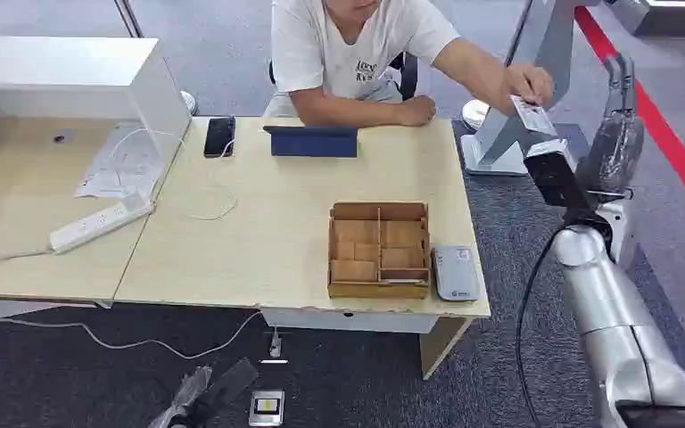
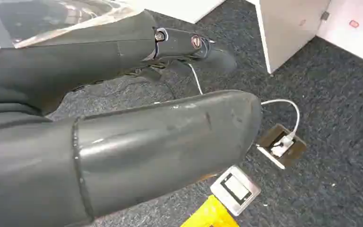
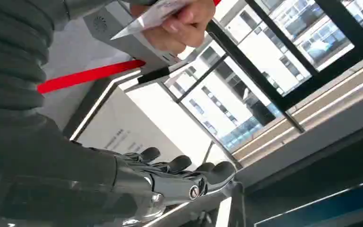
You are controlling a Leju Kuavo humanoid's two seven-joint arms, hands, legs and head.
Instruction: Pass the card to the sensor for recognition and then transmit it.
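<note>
Gripping the card (image 1: pixel 532 113), a person's hand (image 1: pixel 524 86) partly hides it beside the raised, released right hand (image 1: pixel 618 116).

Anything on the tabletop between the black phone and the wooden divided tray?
No: in the head view, bare light wood runs from the black phone to the wooden divided tray; the blue tablet sits off that line.
</note>
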